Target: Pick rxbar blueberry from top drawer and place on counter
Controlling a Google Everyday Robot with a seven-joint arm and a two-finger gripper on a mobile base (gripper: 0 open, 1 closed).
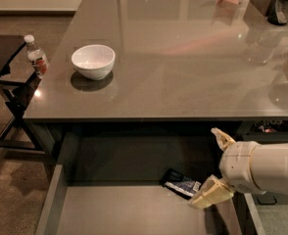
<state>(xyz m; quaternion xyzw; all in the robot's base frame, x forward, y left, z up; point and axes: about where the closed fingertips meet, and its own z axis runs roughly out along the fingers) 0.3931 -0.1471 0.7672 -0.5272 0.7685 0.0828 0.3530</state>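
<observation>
Now my tool (204,168) hangs spread inside the top drawer (56,199), one finger (210,195) just beside the rxbar blueberry (179,183), positioned to straddle it.

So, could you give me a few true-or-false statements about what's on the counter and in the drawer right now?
1. The dark blue snack bar lies in the open drawer. True.
2. The white bowl sits in the drawer. False: it stands on the counter.
3. The claw holds the bar above the counter. False: it is down in the drawer, open, right next to the bar.
4. A water bottle stands to the left of the bowl. True.
</observation>
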